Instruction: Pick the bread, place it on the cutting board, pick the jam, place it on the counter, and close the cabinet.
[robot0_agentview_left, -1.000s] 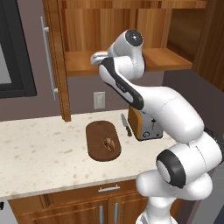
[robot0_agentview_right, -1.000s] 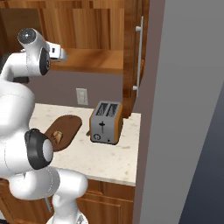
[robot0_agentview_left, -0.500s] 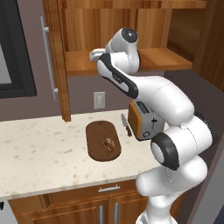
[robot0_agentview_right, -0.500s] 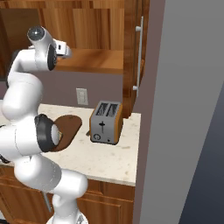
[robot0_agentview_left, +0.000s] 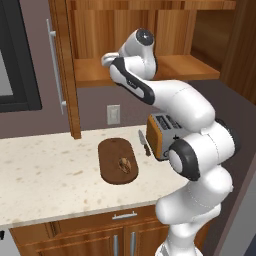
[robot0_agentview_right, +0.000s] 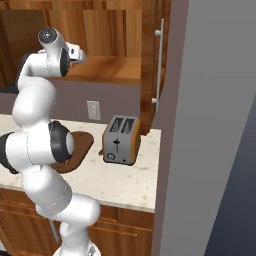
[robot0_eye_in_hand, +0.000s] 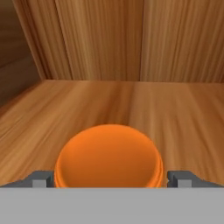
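Your gripper (robot0_eye_in_hand: 109, 180) stands with its jaws spread wide, one finger tip (robot0_eye_in_hand: 40, 179) to each side of the jam (robot0_eye_in_hand: 109, 156) — the orange jar sits between them on the wooden shelf (robot0_eye_in_hand: 175, 118) of the cabinet (robot0_agentview_left: 65, 70), and whether the tips touch its sides cannot be told from the hand view. In the left base view you see the hand (robot0_agentview_left: 111, 59) reaching in over the front edge of that shelf, with the arm (robot0_agentview_left: 165, 100) bent up from the base at the lower right. Both cabinet doors stand open: the left door (robot0_agentview_left: 62, 75) with its vertical silver handle (robot0_agentview_left: 52, 65) hangs edge-on beside the opening, and the right door (robot0_agentview_right: 152, 60) shows in the right base view with its own bar handle (robot0_agentview_right: 159, 65). Below, the bread (robot0_agentview_left: 124, 164) lies on the cutting board (robot0_agentview_left: 112, 152) — the dark oval board rests flat on the counter (robot0_agentview_left: 45, 175), just left of a knife (robot0_agentview_left: 144, 144) and the toaster (robot0_agentview_right: 120, 140). A wall outlet (robot0_agentview_left: 113, 114) sits on the backsplash above the board, and drawers (robot0_agentview_left: 90, 235) run under the worktop
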